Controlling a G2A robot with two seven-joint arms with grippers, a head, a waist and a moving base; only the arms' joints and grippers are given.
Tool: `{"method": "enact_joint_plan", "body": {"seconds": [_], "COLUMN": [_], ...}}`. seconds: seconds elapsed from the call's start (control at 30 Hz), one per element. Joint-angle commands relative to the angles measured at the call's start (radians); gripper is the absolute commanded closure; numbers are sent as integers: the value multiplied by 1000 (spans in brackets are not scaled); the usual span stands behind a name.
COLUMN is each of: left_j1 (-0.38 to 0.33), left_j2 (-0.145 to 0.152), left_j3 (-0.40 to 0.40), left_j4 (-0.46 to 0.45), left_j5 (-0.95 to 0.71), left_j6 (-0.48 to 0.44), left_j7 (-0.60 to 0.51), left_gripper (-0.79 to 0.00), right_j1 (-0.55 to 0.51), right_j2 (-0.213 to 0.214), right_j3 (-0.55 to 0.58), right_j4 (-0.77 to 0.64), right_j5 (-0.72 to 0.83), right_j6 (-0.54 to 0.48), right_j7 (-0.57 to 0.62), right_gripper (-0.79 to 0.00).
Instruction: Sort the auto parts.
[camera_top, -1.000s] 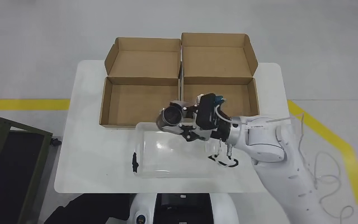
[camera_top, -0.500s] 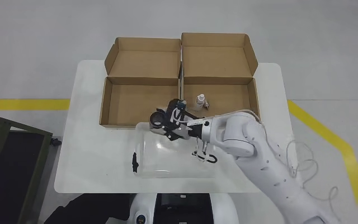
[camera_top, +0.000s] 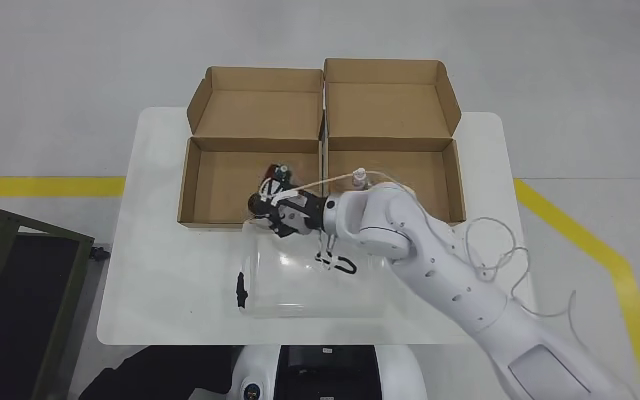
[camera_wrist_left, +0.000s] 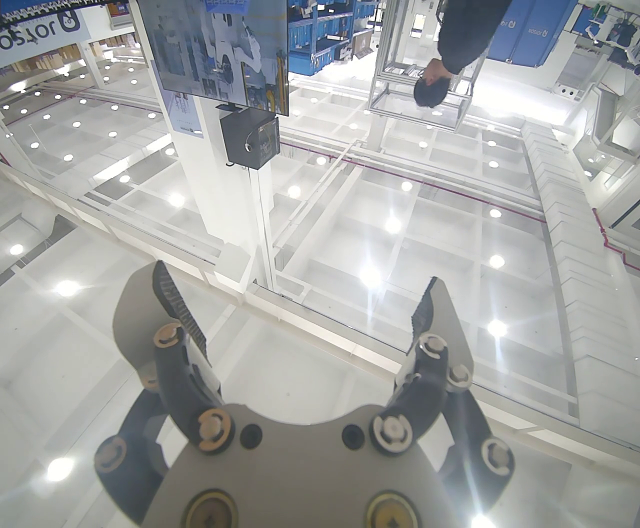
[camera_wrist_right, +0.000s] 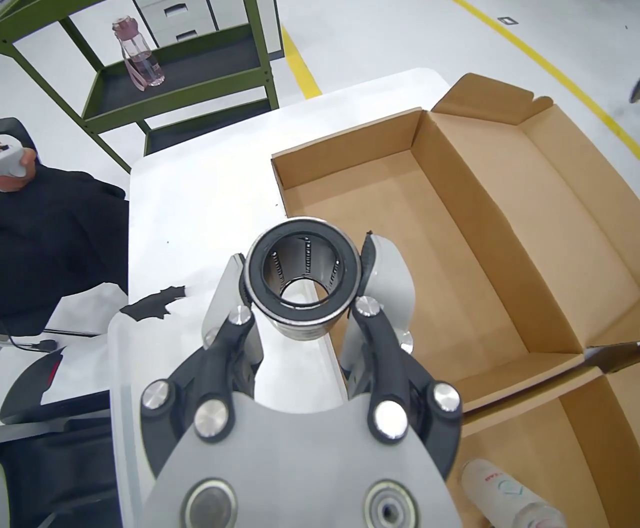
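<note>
My right gripper (camera_wrist_right: 304, 265) is shut on a steel cylindrical bearing (camera_wrist_right: 304, 280) with a black ring at its end, held by its sides. From the top, the right gripper (camera_top: 270, 205) and bearing (camera_top: 260, 207) hang over the front wall of the left cardboard box (camera_top: 215, 185), whose floor (camera_wrist_right: 400, 225) is bare. The right cardboard box (camera_top: 420, 175) holds a small white bottle (camera_top: 357, 179), also lying close under the wrist (camera_wrist_right: 500, 492). My left gripper (camera_wrist_left: 295, 300) is open, points up at the ceiling and holds nothing.
A clear plastic bin (camera_top: 300, 285) lies on the white table in front of the boxes, with a small black piece (camera_top: 241, 290) at its left end. Both boxes' lids stand open at the back. A green shelf (camera_wrist_right: 180, 65) stands beyond the table.
The right arm has carried the bearing leftward, from above the clear bin's back edge to the front wall of the left box. The white bottle in the right box became uncovered.
</note>
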Motion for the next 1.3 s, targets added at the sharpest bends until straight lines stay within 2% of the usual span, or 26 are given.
{"method": "enact_joint_plan", "body": {"seconds": [0.0, 0.43, 0.83, 1.17, 1.27], "left_j1": [0, 0, 0, 0, 0], "left_j2": [0, 0, 0, 0, 0], "left_j3": [0, 0, 0, 0, 0], "left_j4": [0, 0, 0, 0, 0], "left_j5": [0, 0, 0, 0, 0], "left_j6": [0, 0, 0, 0, 0], "left_j7": [0, 0, 0, 0, 0], "left_gripper": [-785, -785, -785, -785, -785], "right_j1": [26, 167, 244, 281, 285], "right_j2": [-12, -107, -185, -233, -244], "right_j3": [-18, -135, -187, -205, -208], "right_j4": [29, 246, 438, 568, 592], "right_j5": [4, 59, 127, 137, 133], "right_j6": [18, 106, 119, 103, 99], "right_j7": [4, -6, -16, -19, -20], "right_gripper": [0, 0, 0, 0, -49]}}
